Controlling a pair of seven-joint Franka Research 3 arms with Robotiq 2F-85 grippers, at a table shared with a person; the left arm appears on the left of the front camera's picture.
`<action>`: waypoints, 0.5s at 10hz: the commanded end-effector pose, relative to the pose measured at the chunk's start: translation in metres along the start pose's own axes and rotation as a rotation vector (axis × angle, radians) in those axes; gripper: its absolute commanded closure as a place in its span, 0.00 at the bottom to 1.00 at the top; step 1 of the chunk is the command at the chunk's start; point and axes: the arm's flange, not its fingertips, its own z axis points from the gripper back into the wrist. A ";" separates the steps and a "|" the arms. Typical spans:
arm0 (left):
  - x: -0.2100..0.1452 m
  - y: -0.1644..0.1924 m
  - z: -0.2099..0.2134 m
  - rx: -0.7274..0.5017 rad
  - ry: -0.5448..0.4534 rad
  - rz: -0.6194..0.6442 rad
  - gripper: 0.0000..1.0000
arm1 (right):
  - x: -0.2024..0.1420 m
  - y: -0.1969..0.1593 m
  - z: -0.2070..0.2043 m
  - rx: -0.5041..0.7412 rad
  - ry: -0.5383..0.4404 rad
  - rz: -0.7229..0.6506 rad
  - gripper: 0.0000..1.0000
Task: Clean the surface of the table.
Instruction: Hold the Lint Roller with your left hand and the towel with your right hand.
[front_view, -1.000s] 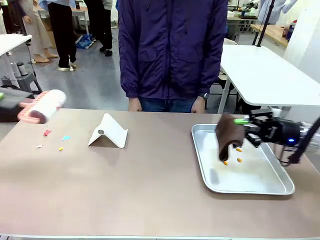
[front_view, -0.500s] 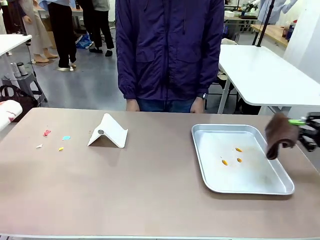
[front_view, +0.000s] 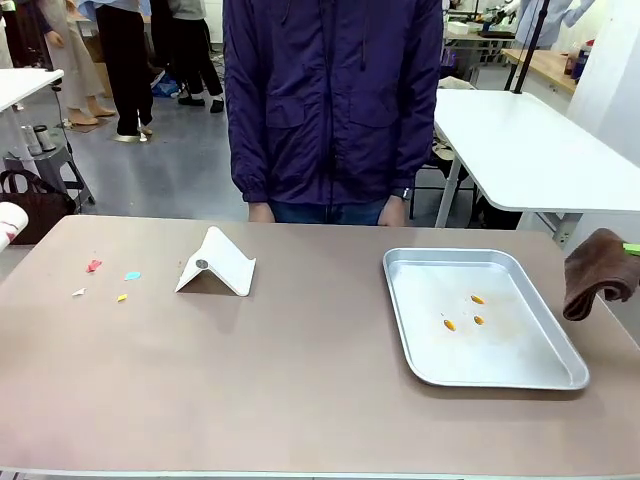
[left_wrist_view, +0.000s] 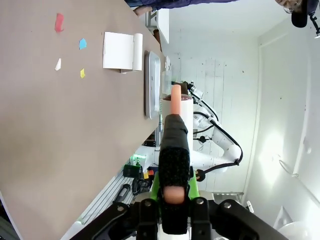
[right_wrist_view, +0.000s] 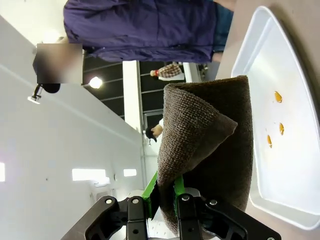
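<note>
Altogether one table (front_view: 300, 390), four scraps (front_view: 93, 266), three crumbs (front_view: 478, 299)

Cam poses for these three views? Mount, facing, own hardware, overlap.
Front: fixed between the arms, robot's side; faces across the table at the person; brown cloth at right edge, white roller at left edge.
Left wrist: on that wrist, rolled sideways; looks along the left gripper, shut on the roller, over the table.
Right wrist: on that wrist, rolled; looks along the right gripper, shut on the cloth, toward the metal tray.
Shared: all three show the tray.
</note>
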 end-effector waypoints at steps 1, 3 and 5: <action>-0.002 -0.008 -0.003 0.017 0.019 -0.007 0.87 | 0.000 0.003 0.000 0.021 0.002 0.001 1.00; -0.002 -0.008 -0.003 0.017 0.019 -0.007 0.87 | 0.000 0.003 0.000 0.021 0.002 0.001 1.00; -0.002 -0.008 -0.003 0.017 0.019 -0.007 0.87 | 0.000 0.003 0.000 0.021 0.002 0.001 1.00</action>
